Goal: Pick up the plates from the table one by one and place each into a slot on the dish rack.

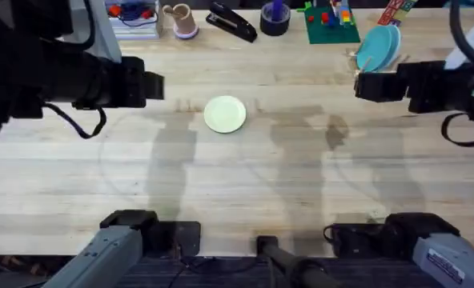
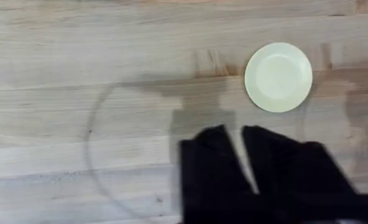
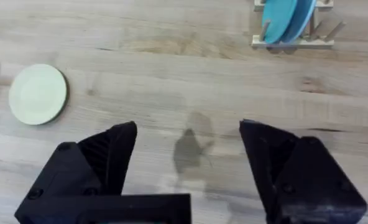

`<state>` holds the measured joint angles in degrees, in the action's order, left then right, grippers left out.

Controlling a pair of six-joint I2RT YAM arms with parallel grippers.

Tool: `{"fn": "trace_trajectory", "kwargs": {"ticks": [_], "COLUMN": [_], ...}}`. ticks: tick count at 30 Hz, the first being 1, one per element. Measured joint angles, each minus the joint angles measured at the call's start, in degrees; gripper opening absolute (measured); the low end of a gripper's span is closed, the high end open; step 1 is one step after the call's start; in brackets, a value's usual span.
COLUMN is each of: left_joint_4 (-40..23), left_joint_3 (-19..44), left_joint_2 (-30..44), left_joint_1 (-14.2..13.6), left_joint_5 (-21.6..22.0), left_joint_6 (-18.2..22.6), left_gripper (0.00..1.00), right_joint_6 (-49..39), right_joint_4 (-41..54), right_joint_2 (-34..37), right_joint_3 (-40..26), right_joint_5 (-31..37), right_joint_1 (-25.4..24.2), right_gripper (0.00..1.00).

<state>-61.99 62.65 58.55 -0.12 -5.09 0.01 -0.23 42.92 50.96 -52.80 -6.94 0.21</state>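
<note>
A pale cream-yellow plate [image 1: 224, 114] lies flat on the wooden table [image 1: 245, 184], a little left of centre; the same plate [image 2: 278, 77] [image 3: 38, 94] appears in both wrist views. The dish rack [image 1: 359, 58] [image 3: 293, 42] stands at the back right with two light teal plates [image 1: 379, 46] [image 3: 288, 18] upright in its slots. My left gripper [image 1: 155, 86] [image 2: 237, 140] hovers left of the cream plate, its black fingers together with only a thin slit between them. My right gripper [image 1: 363, 84] [image 3: 187, 134] hangs just in front of the rack, open and empty.
Along the back edge sit a clear tray of small items [image 1: 133, 16], a mug [image 1: 179, 20], a black stapler [image 1: 231, 22], a dark cup with a purple item in it and a green baseplate with bricks [image 1: 331, 24]. Bare table lies between the plate and the arm bases.
</note>
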Motion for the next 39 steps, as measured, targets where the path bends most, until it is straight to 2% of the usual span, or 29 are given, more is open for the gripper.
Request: {"fn": "trace_trajectory", "kwargs": {"ticks": [1, 2, 6, 12, 23, 28, 32, 37, 39], "left_joint_4": [0.30, 0.78, 2.69, 3.50, 4.99, 9.10, 14.75, 19.12, 20.23], "left_joint_3": [0.00, 0.00, 0.00, 0.08, 0.07, -0.28, -3.37, -8.70, -8.76], "left_joint_2": [0.01, 0.00, 0.02, 3.04, 16.87, 21.53, 24.07, 29.20, 30.67], "left_joint_1": [0.00, 0.00, 0.00, 0.67, 8.82, 9.79, 9.79, 9.79, 9.79], "left_joint_5": [-0.41, -1.26, -6.12, -16.07, -35.11, -39.34, -42.65, -44.28, -44.58], "left_joint_6": [0.27, 0.26, 0.24, 1.24, 8.48, 10.25, 10.78, 10.77, 10.78], "left_gripper": [0.072, 0.051, 0.042, 0.042, 0.042, 0.042, 0.042, 0.043, 0.042], "right_joint_6": [-0.01, -0.02, -0.02, 0.00, -0.01, -0.02, -0.01, -0.01, 0.00], "right_joint_4": [0.00, 0.00, 0.00, 0.00, 0.00, 0.00, 0.00, 0.00, 0.00], "right_joint_2": [0.00, 0.00, 0.00, 0.00, 0.00, -0.01, 0.00, 0.00, -0.01], "right_joint_3": [0.00, 0.00, 0.00, 0.01, 0.00, 0.00, 0.00, 0.00, 0.00], "right_joint_5": [0.00, 0.00, 0.00, 0.00, 0.00, 0.00, 0.00, 0.00, 0.00], "right_joint_1": [0.00, 0.00, 0.00, 0.00, 0.00, 0.00, 0.00, 0.00, 0.00], "right_gripper": [0.995, 0.995, 0.994, 0.995, 0.995, 0.995, 0.995, 0.993, 0.993]}}
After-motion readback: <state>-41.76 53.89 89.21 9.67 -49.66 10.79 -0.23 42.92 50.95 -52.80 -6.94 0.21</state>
